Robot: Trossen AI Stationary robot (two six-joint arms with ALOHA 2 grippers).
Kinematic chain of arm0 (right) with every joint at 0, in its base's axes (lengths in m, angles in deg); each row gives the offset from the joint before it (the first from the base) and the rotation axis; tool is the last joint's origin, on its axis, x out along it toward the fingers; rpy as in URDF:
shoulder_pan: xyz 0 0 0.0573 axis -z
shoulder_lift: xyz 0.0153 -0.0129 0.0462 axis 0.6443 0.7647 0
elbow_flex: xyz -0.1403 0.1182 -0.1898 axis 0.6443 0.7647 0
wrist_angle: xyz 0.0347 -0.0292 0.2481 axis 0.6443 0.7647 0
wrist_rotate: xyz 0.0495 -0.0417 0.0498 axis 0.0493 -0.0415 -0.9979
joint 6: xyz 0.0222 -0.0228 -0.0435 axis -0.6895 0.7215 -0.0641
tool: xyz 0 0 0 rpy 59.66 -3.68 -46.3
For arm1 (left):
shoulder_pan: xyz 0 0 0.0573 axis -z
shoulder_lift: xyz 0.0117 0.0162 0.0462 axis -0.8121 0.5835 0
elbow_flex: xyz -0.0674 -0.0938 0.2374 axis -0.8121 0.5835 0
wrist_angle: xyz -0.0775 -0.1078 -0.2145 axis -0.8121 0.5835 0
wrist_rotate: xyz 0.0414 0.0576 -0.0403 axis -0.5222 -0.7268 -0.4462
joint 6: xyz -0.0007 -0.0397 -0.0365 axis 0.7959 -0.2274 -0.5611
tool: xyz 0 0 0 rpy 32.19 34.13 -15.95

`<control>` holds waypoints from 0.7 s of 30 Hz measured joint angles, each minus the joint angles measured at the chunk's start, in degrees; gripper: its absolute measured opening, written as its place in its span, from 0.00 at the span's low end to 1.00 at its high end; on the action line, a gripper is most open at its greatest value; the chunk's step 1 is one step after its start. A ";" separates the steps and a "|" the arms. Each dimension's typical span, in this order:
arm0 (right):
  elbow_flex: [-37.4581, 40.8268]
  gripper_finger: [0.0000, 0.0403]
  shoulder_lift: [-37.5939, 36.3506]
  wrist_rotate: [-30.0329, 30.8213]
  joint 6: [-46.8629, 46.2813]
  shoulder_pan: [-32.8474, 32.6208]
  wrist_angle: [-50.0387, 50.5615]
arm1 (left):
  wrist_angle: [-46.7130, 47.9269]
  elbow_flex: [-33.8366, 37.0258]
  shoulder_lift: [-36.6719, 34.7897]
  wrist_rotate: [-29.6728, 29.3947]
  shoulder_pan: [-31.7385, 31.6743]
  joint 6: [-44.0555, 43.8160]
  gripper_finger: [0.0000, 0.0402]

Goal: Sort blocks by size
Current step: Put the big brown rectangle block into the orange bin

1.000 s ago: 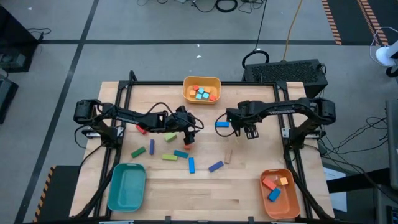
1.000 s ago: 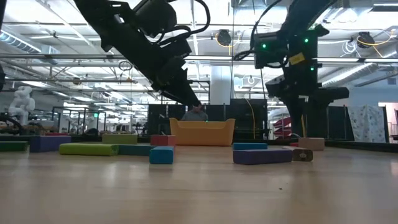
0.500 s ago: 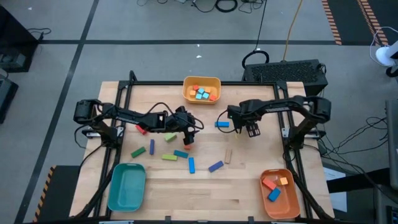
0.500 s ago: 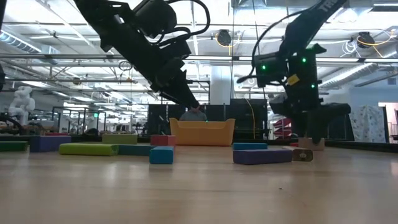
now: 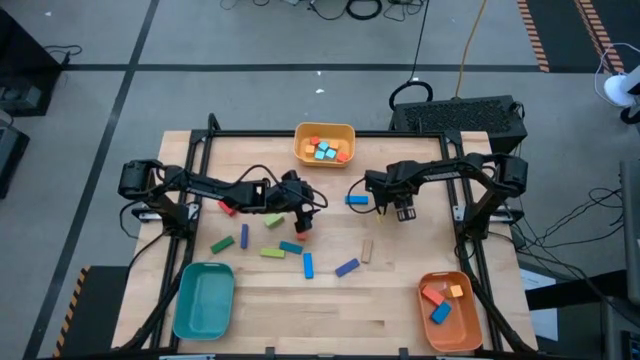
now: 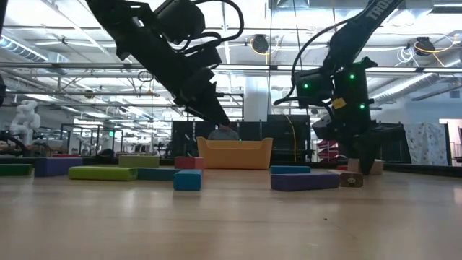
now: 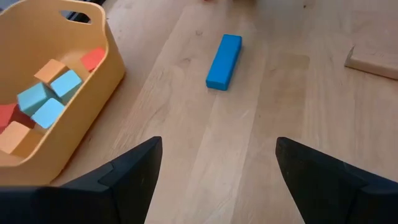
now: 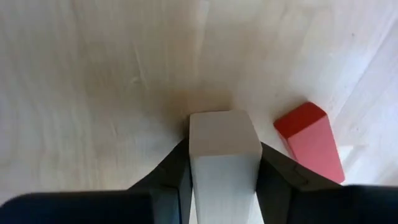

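Right claw (image 8: 222,180) clamps a pale wooden block (image 8: 222,140) at mid-frame by its flat sides; light, rigid, smooth-faced, likely slippery.

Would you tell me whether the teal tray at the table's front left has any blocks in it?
Empty. From above, the teal tray shows only its bare floor, while the yellow tray and orange tray hold blocks.

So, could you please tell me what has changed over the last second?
The right hand came down to the table and closed on the pale block, which sits beside a red block. The left hand stayed open above the middle of the table, and nothing else visibly moved.
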 joint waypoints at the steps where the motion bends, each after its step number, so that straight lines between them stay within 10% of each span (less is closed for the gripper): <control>1: 0.00 0.28 0.00 -0.11 -0.88 -0.08 0.23 | 0.00 0.00 0.00 -0.11 0.00 -0.02 0.78; 21: -2.30 0.28 -10.90 -23.05 -26.28 -13.61 0.95 | -1.62 0.00 0.00 -1.99 -0.08 0.26 0.78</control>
